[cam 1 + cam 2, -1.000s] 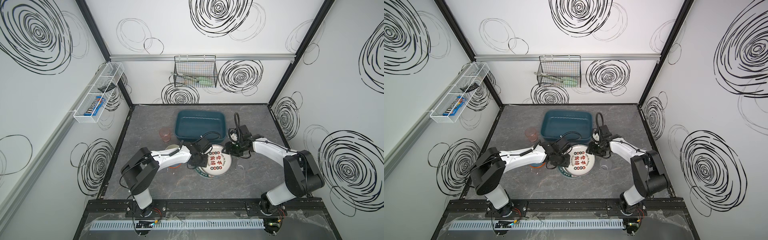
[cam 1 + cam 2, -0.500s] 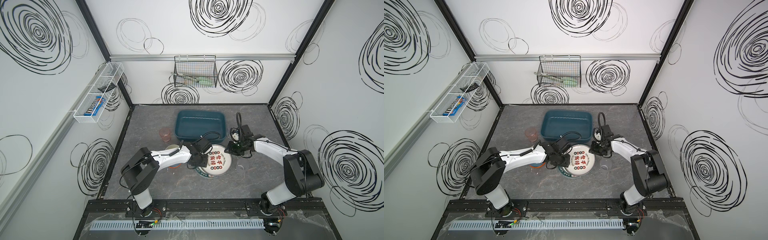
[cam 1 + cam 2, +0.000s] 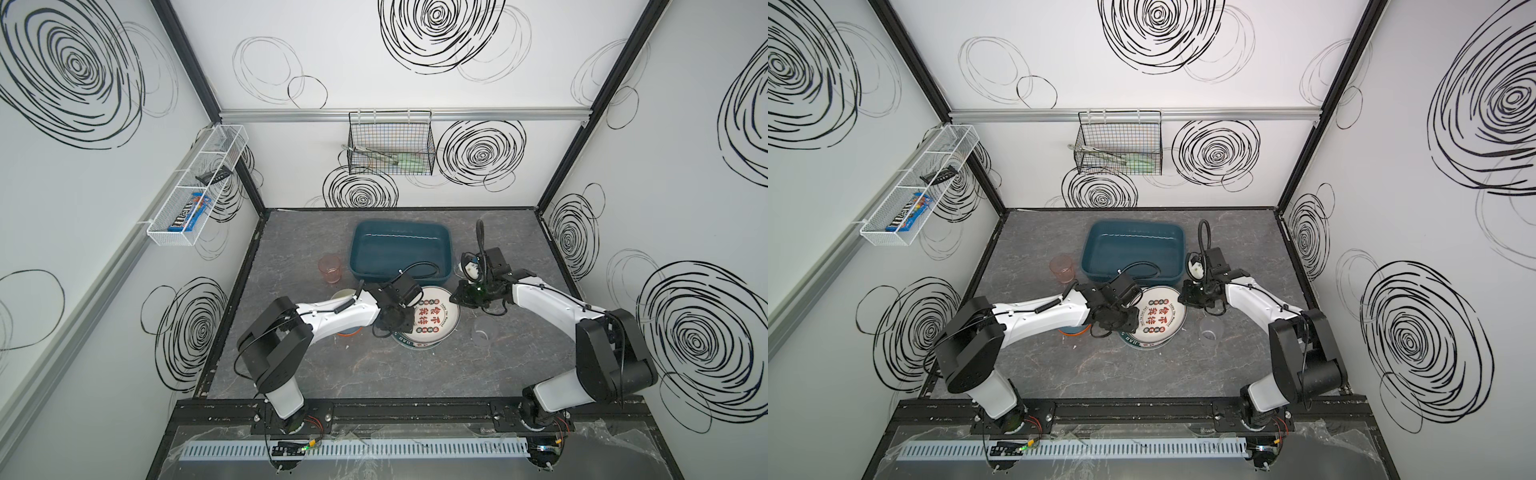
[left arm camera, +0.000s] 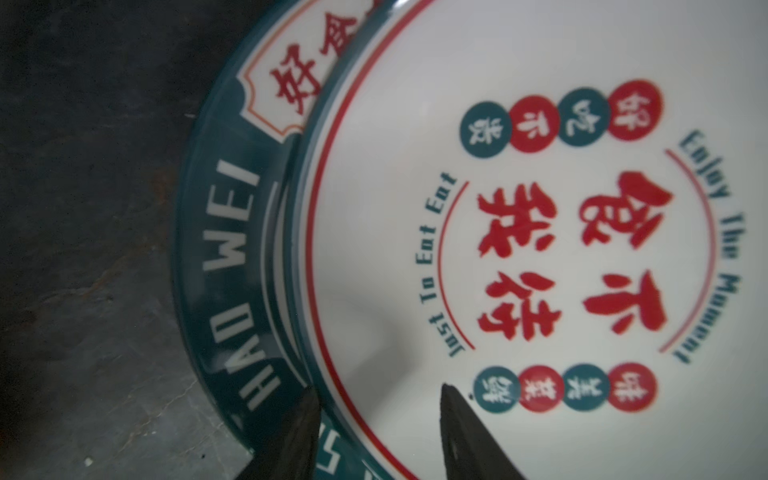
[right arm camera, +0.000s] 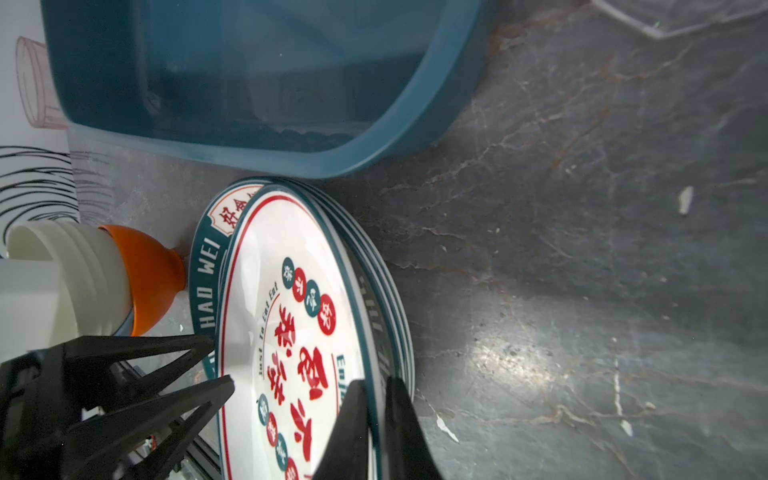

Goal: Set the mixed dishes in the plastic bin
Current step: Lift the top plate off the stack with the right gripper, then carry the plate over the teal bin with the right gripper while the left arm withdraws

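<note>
The top plate (image 3: 432, 322) (image 3: 1160, 318) lies face up on a stack of round printed plates, just in front of the plastic bin (image 3: 399, 226) (image 3: 1133, 226). Being round, it has no long axis. It sits off centre, so the lower plate (image 4: 224, 249) shows its teal "HAO WEI" band. Both arms reach low and inward towards the stack, meeting it from opposite sides. The left gripper (image 3: 402, 321) (image 4: 376, 390) has its jaws apart astride the top plate's rim, one finger outside the edge and one over the white face. The right gripper (image 3: 459, 295) (image 5: 374, 382) is pinched closed on the opposite rim. The bin stands open side up, long axis across the table, its bare teal floor showing. The nested bowls (image 5: 149, 274) stand apart from the stack on the left arm's side, a pink tumbler (image 3: 330, 269) stands just left of the bin, and a clear tumbler (image 3: 484, 332) stands beyond the stack on the right arm's side.
</note>
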Robot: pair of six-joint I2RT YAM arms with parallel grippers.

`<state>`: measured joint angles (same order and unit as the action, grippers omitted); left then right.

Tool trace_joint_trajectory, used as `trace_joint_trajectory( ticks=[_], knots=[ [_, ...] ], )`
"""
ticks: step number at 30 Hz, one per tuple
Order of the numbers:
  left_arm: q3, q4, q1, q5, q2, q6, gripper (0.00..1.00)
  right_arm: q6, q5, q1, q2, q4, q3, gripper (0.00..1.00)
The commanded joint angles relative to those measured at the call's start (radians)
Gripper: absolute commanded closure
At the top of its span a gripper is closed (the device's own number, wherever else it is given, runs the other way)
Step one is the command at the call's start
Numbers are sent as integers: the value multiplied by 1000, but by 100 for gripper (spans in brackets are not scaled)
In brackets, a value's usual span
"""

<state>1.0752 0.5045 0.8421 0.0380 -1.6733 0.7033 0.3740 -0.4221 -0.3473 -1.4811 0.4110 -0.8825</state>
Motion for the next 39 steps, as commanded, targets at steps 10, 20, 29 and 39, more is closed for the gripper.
trace_joint_trajectory(
  ticks=[10, 20, 29, 39],
  knots=[
    [20, 27, -54, -16, 200, -9, 44, 6, -15, 4, 144, 61, -40, 100],
    [18, 36, -130, 29, 346, -18, 35, 18, -55, 4, 244, 65, -103, 100],
    [-4, 16, -261, 153, 452, -31, 30, 60, -80, 1, 222, 27, -181, 100],
    [-62, -3, -424, 243, 524, -51, 15, 133, -96, -15, 100, -71, -281, 100]
  ],
)
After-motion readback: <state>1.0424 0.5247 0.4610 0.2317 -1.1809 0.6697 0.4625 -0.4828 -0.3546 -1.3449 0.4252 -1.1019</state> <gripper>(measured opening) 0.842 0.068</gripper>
